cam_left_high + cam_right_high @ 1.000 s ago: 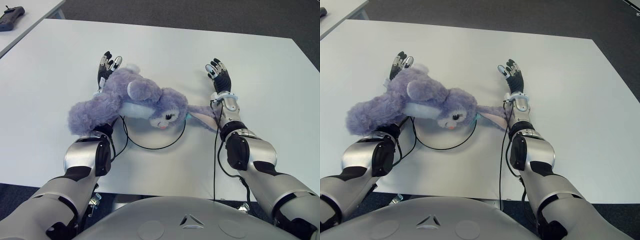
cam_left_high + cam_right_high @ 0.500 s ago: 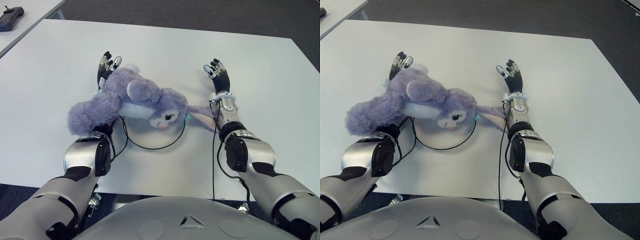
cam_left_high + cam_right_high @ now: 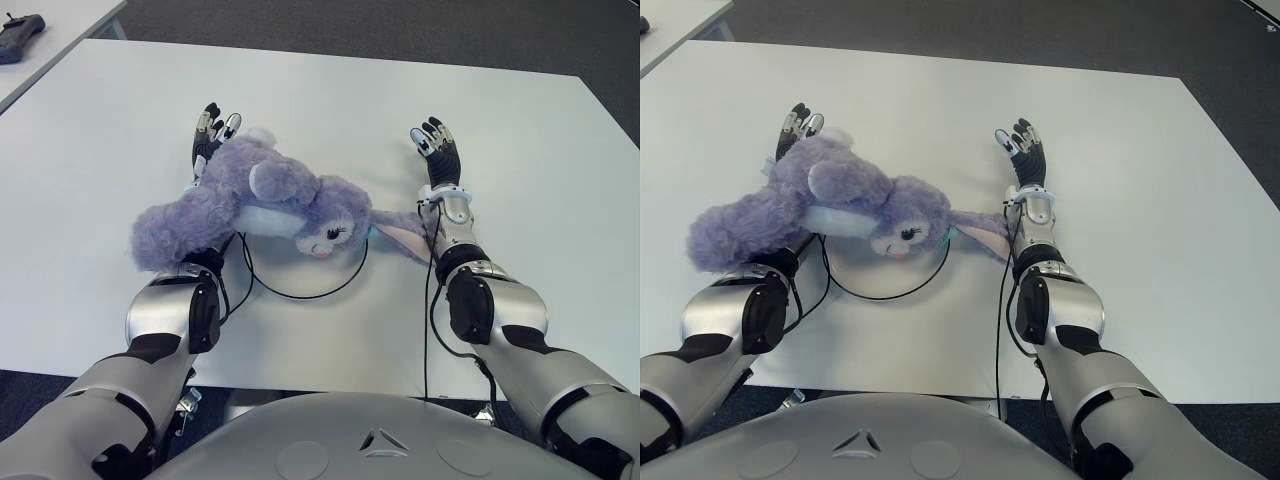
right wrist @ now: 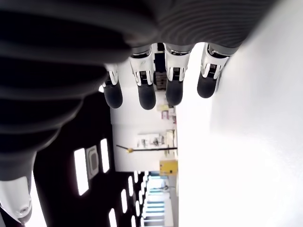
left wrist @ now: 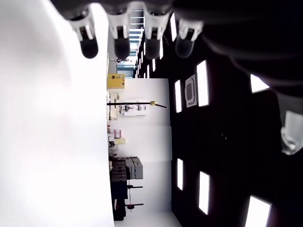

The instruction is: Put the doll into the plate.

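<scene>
Black-tipped fingers (image 4: 140, 94) on the right hand (image 3: 437, 153) are straight and spread, holding nothing; same on the left hand (image 3: 211, 133), fingers (image 5: 121, 47) extended, palm empty. Fuzzy lavender doll (image 3: 262, 200) (plush rabbit, white belly, pink-lined ear) lies draped over the left forearm, head down over the plate (image 3: 340, 285), a flat white disc with a thin dark rim. One long ear reaches the right wrist. All of it sits on the smooth white table (image 3: 520, 160).
</scene>
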Action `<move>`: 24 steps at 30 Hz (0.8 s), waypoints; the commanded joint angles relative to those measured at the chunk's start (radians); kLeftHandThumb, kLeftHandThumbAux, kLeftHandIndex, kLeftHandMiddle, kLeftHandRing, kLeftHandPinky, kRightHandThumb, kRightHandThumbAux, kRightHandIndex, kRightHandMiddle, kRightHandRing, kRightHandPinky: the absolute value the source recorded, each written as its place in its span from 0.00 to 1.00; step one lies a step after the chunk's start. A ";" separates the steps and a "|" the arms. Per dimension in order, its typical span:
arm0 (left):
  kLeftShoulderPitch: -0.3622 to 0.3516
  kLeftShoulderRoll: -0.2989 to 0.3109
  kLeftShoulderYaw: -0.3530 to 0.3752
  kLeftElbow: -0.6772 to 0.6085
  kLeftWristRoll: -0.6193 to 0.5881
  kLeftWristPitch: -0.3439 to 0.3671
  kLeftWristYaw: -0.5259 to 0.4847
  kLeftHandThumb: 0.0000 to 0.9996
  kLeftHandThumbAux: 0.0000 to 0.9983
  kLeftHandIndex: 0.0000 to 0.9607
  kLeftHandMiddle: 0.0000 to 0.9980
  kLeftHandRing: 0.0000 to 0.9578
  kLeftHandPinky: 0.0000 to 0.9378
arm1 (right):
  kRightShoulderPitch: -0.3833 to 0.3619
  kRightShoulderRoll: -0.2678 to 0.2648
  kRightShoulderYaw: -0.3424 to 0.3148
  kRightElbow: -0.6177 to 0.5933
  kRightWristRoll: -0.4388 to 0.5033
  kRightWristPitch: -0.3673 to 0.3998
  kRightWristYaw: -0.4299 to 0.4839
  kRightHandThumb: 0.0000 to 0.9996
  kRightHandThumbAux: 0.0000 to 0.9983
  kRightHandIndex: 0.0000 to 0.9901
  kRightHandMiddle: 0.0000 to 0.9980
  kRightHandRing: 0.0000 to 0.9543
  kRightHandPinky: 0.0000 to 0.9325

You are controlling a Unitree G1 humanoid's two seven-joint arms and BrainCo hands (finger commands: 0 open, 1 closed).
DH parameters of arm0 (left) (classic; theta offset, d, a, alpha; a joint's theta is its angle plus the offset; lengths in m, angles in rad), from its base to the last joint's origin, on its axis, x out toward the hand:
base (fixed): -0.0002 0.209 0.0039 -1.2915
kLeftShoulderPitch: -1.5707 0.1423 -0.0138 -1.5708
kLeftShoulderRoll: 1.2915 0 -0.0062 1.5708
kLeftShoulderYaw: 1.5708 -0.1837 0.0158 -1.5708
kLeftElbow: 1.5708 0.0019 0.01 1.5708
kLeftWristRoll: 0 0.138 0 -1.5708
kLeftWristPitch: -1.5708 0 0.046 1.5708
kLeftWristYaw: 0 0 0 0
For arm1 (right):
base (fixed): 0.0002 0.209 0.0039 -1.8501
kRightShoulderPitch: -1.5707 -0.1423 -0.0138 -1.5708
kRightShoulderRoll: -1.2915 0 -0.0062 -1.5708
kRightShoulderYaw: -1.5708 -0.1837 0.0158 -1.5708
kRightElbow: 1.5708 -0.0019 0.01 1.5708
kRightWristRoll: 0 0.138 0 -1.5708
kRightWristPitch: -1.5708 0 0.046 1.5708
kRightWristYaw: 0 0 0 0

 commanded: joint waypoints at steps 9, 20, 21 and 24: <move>0.233 -0.052 -0.003 0.140 0.003 0.091 -0.016 0.00 0.44 0.00 0.05 0.00 0.00 | 0.199 0.141 -0.008 0.069 0.006 -0.006 -0.039 0.00 0.64 0.13 0.13 0.11 0.10; 0.239 -0.048 -0.004 0.138 0.002 0.096 -0.017 0.00 0.46 0.00 0.04 0.00 0.00 | 0.246 0.137 0.235 0.072 -0.273 -0.067 -0.350 0.00 0.75 0.19 0.19 0.17 0.19; 0.239 -0.048 -0.004 0.138 0.002 0.095 -0.017 0.00 0.46 0.00 0.04 0.00 0.00 | 0.245 0.133 0.252 0.072 -0.291 -0.064 -0.369 0.00 0.76 0.19 0.20 0.18 0.19; 0.240 -0.048 -0.006 0.138 0.004 0.093 -0.015 0.00 0.46 0.00 0.04 0.00 0.00 | 0.239 0.130 0.334 0.072 -0.378 -0.055 -0.479 0.00 0.79 0.19 0.21 0.19 0.21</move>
